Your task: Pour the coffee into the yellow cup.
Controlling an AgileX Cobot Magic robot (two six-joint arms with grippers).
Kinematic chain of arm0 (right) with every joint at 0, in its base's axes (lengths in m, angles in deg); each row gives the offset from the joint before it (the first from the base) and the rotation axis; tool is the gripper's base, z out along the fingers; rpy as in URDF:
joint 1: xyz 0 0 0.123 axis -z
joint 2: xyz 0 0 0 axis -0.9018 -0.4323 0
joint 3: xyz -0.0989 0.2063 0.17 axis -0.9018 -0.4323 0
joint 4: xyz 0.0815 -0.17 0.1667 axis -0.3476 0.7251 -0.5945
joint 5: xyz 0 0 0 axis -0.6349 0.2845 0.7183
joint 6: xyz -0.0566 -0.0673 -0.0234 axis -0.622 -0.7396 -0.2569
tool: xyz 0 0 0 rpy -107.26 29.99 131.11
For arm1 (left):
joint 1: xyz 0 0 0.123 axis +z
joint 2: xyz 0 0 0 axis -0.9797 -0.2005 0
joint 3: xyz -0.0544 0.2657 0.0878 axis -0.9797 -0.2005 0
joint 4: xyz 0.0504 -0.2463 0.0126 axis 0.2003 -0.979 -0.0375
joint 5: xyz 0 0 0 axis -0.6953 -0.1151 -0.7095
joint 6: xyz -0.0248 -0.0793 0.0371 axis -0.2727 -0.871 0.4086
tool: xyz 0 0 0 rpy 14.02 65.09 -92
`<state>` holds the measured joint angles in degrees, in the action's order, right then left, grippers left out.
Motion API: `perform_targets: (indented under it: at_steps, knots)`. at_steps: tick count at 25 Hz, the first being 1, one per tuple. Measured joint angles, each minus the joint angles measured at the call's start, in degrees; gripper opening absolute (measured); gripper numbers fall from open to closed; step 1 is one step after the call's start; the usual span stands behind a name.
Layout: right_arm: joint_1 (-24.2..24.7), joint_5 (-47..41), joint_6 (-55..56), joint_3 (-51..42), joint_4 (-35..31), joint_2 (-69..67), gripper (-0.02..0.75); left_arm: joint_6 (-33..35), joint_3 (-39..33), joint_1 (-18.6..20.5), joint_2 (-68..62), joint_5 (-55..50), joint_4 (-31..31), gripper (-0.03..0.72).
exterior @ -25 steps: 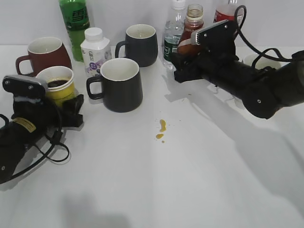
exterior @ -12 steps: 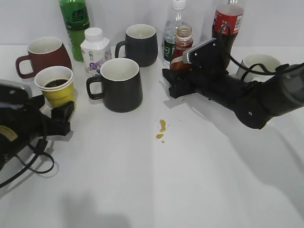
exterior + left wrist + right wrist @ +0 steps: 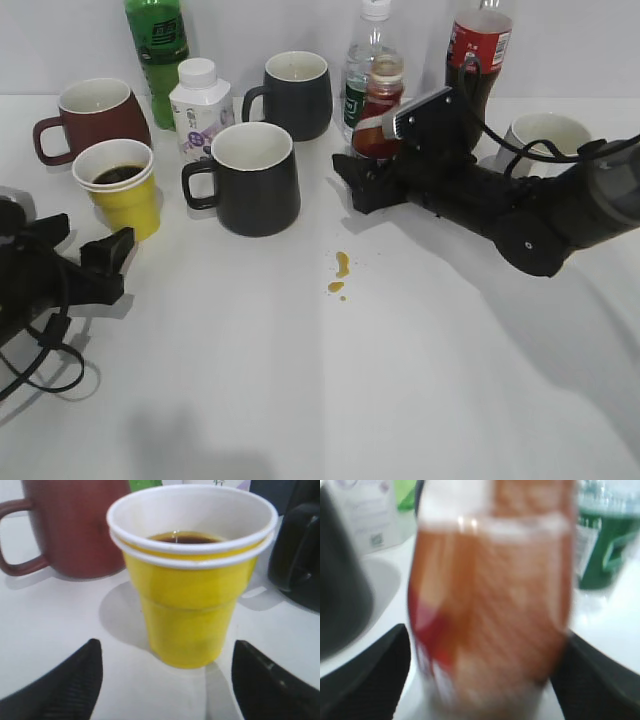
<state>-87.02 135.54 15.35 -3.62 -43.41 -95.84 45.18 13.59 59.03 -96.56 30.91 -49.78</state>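
Note:
The coffee bottle (image 3: pixel 383 100) stands upright on the table at the back, with brown liquid in it. It fills the blurred right wrist view (image 3: pixel 490 605). My right gripper (image 3: pixel 358 185) (image 3: pixel 482 680) is open, one finger on each side of the bottle's base. The yellow cup (image 3: pixel 120 190) (image 3: pixel 192 595) stands at the left with dark coffee inside. It looks like two stacked cups. My left gripper (image 3: pixel 85 250) (image 3: pixel 165 680) is open and empty, just in front of the cup and apart from it.
A dark red mug (image 3: pixel 95 115) stands behind the cup, and a black mug (image 3: pixel 250 180) to its right. At the back are another black mug (image 3: pixel 295 95), a milk bottle (image 3: pixel 200 105), green bottle (image 3: pixel 158 45), water bottle (image 3: pixel 365 75), cola bottle (image 3: pixel 480 50) and white cup (image 3: pixel 545 135). Spilled drops (image 3: pixel 340 270) lie mid-table.
My right gripper lowered the coffee bottle onto the table at the back and opened. My left gripper let go of the yellow cup and drew back towards the lower left.

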Motion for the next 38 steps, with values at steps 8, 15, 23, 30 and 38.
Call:
perform_targets:
  at_steps: [8,15,23,30,38]
  knots:
    - [0.0,-0.85,0.71,-5.74,-0.83,2.7,0.621,0.0,-3.58,0.0,5.59,0.0,-0.09,0.615]
    - [0.0,-0.85,0.71,-12.58,-4.91,8.1,0.621,-2.08,-4.13,0.0,12.18,-8.06,-0.2,0.612]
    - [0.0,-11.98,3.8,-19.14,-2.83,16.35,0.599,-9.77,-3.89,0.0,25.52,-28.8,-0.58,0.594]
    - [0.0,-33.56,22.95,-19.44,12.17,28.65,0.582,-10.25,6.98,0.0,36.21,-67.48,-2.77,0.59]
    - [-0.07,-53.02,54.59,-20.28,34.9,46.96,0.575,-10.32,20.26,0.0,45.86,-115.58,-2.04,0.585]
